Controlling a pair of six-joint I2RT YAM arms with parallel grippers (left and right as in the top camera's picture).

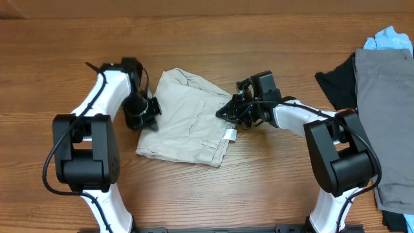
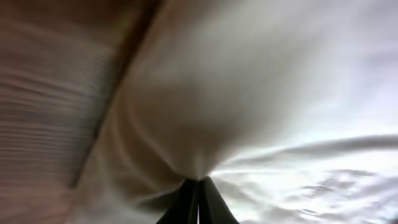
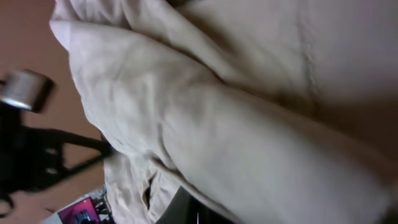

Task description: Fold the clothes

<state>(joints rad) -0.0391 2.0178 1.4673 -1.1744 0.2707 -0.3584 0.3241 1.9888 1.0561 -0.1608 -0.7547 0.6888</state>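
Dead centre, the cream trousers lie folded. On their left edge the left gripper is clenched, fabric bunched at its tips. The right gripper sits on the right edge, but its grasp is hidden and I cannot tell.

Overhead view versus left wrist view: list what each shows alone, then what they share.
Only the overhead shows the left arm and right arm, the whole folded outline of the cream trousers, their white label, and the grey trousers, black garment and blue cloth at the right. Only the left wrist shows, close up, fabric puckering into the shut left tool. Both show the cream trousers and the wooden table.
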